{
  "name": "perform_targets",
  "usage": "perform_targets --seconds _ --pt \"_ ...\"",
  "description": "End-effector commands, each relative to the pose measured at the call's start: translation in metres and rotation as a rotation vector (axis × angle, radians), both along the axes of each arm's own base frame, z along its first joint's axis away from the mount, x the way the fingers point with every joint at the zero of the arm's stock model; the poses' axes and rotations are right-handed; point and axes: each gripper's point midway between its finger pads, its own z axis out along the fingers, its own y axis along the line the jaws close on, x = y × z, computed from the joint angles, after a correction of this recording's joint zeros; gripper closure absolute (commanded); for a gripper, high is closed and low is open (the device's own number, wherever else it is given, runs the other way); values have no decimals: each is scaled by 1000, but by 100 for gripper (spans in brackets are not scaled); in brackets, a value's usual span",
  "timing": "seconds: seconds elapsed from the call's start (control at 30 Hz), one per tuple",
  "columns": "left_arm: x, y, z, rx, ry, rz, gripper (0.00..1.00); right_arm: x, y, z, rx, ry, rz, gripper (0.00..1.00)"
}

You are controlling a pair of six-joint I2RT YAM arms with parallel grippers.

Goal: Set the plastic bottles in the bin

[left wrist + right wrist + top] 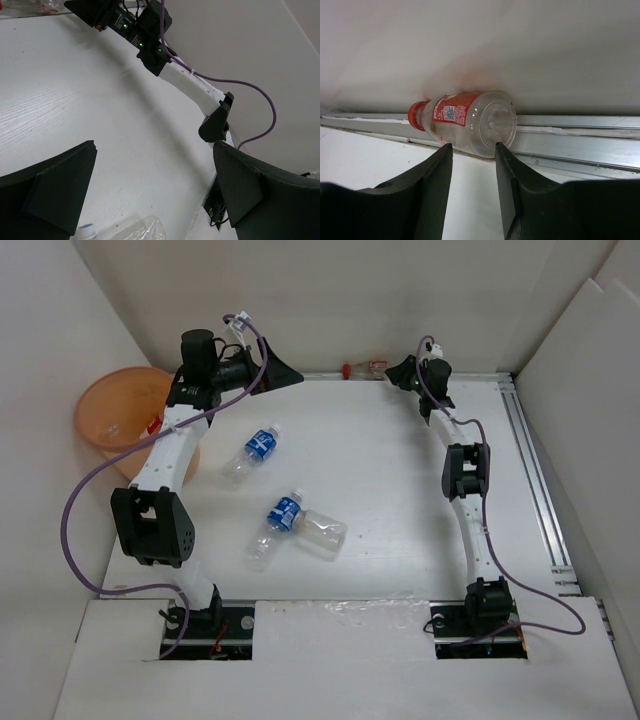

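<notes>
Red-label bottle (465, 120) lay on its side at the far edge of the table (400, 500), long axis parallel to the rail (570, 140), cap toward L and base facing the R gripper (471, 150), whose jaws were apart just short of the base w/ nothing clamped. Far blue-label bottle (255, 447) and near blue-label bottle (280, 520) lay mid-table, axes diagonal, caps toward far R; a clear bottle (322, 532) touched the near one. L gripper (155, 150) was spread wide and empty, and the bin (100, 390) sat at far L.

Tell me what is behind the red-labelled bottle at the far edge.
The white back wall stands right behind the red-labelled bottle, which lies along a metal rail. The bottle hides the rail and wall foot directly behind it.
</notes>
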Motion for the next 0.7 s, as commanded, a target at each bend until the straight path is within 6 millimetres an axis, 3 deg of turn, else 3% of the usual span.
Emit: perform_targets --seconds 0.0,0.13,0.3,0.47,0.67 --pt "-2 -2 9 -16 -42 -32 0 4 6 64 0 -125 0 54" --pt "-2 -6 5 -16 -32 -41 0 4 6 64 0 -125 0 46" --pt "-4 -10 5 -8 -30 -46 0 -1 20 66 3 -134 55 46" --pt "0 -8 0 7 -19 -17 0 -3 22 66 -4 -139 77 57" --pt "4 -5 0 18 -11 16 0 -5 30 59 -4 -129 88 60"
